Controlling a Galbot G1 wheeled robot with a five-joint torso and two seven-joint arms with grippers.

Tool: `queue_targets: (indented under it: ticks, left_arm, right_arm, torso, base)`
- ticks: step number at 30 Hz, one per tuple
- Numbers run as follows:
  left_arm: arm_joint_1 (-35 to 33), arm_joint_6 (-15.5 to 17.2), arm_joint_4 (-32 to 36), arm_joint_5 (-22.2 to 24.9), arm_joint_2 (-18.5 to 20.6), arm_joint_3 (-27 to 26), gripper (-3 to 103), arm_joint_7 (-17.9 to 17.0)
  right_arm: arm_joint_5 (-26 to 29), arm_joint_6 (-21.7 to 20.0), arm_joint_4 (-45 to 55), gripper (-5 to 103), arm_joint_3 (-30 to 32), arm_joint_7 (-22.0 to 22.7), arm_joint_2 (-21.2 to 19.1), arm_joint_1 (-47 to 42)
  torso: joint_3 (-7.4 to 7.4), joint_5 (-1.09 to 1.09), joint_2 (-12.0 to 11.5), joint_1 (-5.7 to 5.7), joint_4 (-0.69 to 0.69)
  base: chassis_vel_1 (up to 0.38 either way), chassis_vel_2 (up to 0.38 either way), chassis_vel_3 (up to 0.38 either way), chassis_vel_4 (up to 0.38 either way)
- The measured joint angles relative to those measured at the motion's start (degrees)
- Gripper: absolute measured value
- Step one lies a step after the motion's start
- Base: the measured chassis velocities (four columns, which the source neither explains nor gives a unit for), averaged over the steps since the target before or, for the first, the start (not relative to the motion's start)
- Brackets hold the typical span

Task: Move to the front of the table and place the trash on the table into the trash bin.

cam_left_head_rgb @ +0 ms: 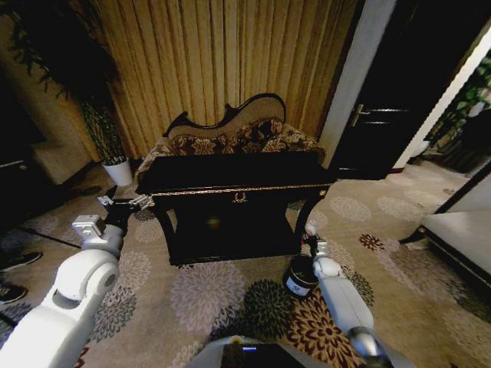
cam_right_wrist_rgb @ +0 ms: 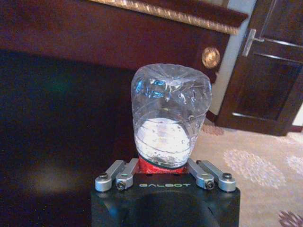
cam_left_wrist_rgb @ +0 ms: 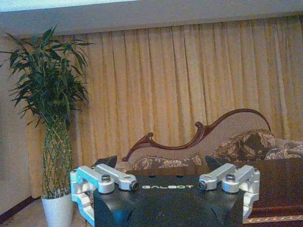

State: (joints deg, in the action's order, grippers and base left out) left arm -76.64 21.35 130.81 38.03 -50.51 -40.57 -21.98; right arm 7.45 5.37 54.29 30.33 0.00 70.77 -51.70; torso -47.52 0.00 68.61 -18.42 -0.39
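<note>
Since already gripped at the red band point(cam_right_wrist_rgb: 158, 166) near the neck, sits firmly in the right claw point(cam_right_wrist_rgb: 163, 171), jaws drawn narrow around the bottle point(cam_right_wrist_rgb: 170, 113), rounded base pointing away from the wrist. Looks clear, thin-walled and nearly empty, with droplets clinging inside. Probably very light, springy under pressure, easily dented, and slick wherever wet. Best held exactly there, at the banded waist or the stiffer neck, rather than on the soft belly, which would likely buckle and squirt free. Needs little force.

Seen from the head, hangs low beside the right front leg of the table point(cam_left_head_rgb: 230, 184), just above the bin point(cam_left_head_rgb: 299, 277) standing on the carpet point(cam_left_head_rgb: 207, 295). Cannot tell whether squarely over the opening. Would likely fall cleanly if centred, but might glance off the rim and roll if let go to one side.

Left claw point(cam_left_head_rgb: 123, 204) parked at the table's left end, spread wide, holding nothing, facing the sofa point(cam_left_wrist_rgb: 203, 142) and a potted plant point(cam_left_wrist_rgb: 52, 118).
</note>
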Motion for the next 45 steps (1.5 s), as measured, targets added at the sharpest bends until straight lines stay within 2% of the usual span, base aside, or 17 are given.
queue_targets:
  ticks: [10,13,14,17,21,22,25,26,28,30,36,38,39,40,42,44,45]
  left_arm:
    - [-0.5,-1.2,-0.4,0.0,-0.2,-0.8,100,0.1]
    - [-0.5,-1.5,-0.5,-0.1,-0.2,-0.9,100,0.1]
    - [-0.5,-1.5,-0.5,-0.1,-0.2,-0.9,100,0.1]
    - [-0.4,-1.6,-0.5,-0.1,-0.2,-0.9,100,0.1]
    - [-0.3,-1.6,-0.4,-0.1,-0.1,-0.8,100,0.2]
    - [-0.3,-1.6,-0.4,-0.1,-0.1,-0.8,100,0.2]
    - [-0.3,-1.7,-0.4,-0.1,0.1,-0.8,100,0.3]
    - [-0.3,-1.7,-0.4,-0.1,0.1,-0.8,100,0.3]
    - [-0.1,-1.8,-0.4,0.0,0.3,-0.7,100,0.4]
    - [0.0,-1.8,-0.3,0.0,0.4,-0.6,100,0.4]
    - [0.8,-1.9,-0.3,0.1,0.5,0.1,100,0.4]
    - [0.9,-2.0,-0.4,0.1,0.4,0.2,100,0.4]
    - [0.9,-2.0,-0.4,0.1,0.4,0.2,100,0.4]
    - [0.9,-2.4,-0.5,0.1,0.2,0.3,100,0.4]
    - [1.0,-2.7,-0.5,0.1,0.2,0.5,100,0.4]
    - [1.1,-2.9,-0.4,0.0,0.0,1.0,100,0.4]
    - [1.1,-2.9,-0.4,0.0,0.0,1.0,100,0.4]
  right_arm:
    - [0.0,0.1,-1.4,25,0.7,0.0,-0.7,-0.5]
    - [-0.3,-0.2,0.4,42,1.2,0.0,-0.2,-0.7]
    - [-0.3,-0.2,0.4,42,1.2,0.0,-0.2,-0.7]
    - [-0.4,-0.3,1.2,57,1.5,0.0,0.2,-0.7]
    - [-0.6,-0.3,1.7,68,1.7,0.0,0.5,-0.7]
    - [-0.6,-0.3,1.7,68,1.7,0.0,0.5,-0.7]
    - [-0.7,-0.4,2.1,85,2.0,0.0,0.7,-1.0]
    - [-0.7,-0.4,2.1,85,2.0,0.0,0.7,-1.0]
    - [-0.7,-0.4,2.8,95,2.5,0.0,0.7,-1.3]
    - [-0.7,-0.4,3.1,99,2.6,0.0,0.7,-1.4]
    - [-0.1,-0.4,7.1,100,4.0,0.0,0.9,-3.0]
    - [1.2,-0.6,13.5,100,4.9,0.0,1.3,-5.5]
    - [1.2,-0.6,13.5,100,4.9,0.0,1.3,-5.5]
    - [1.7,-0.7,18.5,100,5.1,0.0,1.7,-7.4]
    - [1.3,-0.4,21.9,100,5.1,0.0,2.1,-8.4]
    - [-1.4,-0.2,30.2,100,5.0,0.0,3.1,-10.3]
    - [-1.4,-0.2,30.2,100,5.0,0.0,3.1,-10.3]
  torso:
    - [0.00,0.01,0.0,0.00,0.00]
    - [0.01,0.00,0.0,0.01,0.02]
    - [0.01,0.00,0.0,0.01,0.02]
    - [0.01,-0.01,0.0,0.00,0.02]
    - [0.01,-0.01,0.0,0.00,0.01]
    - [0.01,-0.01,0.0,0.00,0.01]
    - [0.00,-0.01,0.0,0.00,0.01]
    - [0.00,-0.01,0.0,0.00,0.01]
    - [0.00,0.00,0.0,0.00,0.01]
    - [0.00,0.00,0.0,0.00,0.01]
    - [0.00,0.00,0.0,0.00,0.00]
    - [0.00,-0.01,0.0,0.00,0.02]
    - [0.00,-0.01,0.0,0.00,0.02]
    - [0.00,-0.01,0.0,0.00,-0.01]
    - [0.01,-0.02,0.0,0.00,0.00]
    - [0.01,0.00,0.0,0.01,0.02]
    - [0.01,0.00,0.0,0.01,0.02]
  base:
    - [0.000,0.000,0.000,0.000]
    - [0.000,0.000,0.000,0.000]
    - [0.000,0.000,0.000,0.000]
    - [0.000,0.000,0.000,0.000]
    - [0.000,0.000,0.000,0.000]
    - [0.000,0.000,0.000,0.000]
    - [0.000,0.000,0.000,0.000]
    - [0.000,0.000,0.000,0.000]
    - [0.000,0.000,0.000,0.000]
    - [0.000,0.000,0.000,0.000]
    - [0.000,0.000,0.000,0.000]
    - [0.000,0.000,0.000,0.000]
    - [0.000,0.000,0.000,0.000]
    - [0.000,0.000,0.000,0.000]
    - [0.000,0.000,0.000,0.000]
    - [0.000,0.000,0.000,0.000]
    - [0.000,0.000,0.000,0.000]
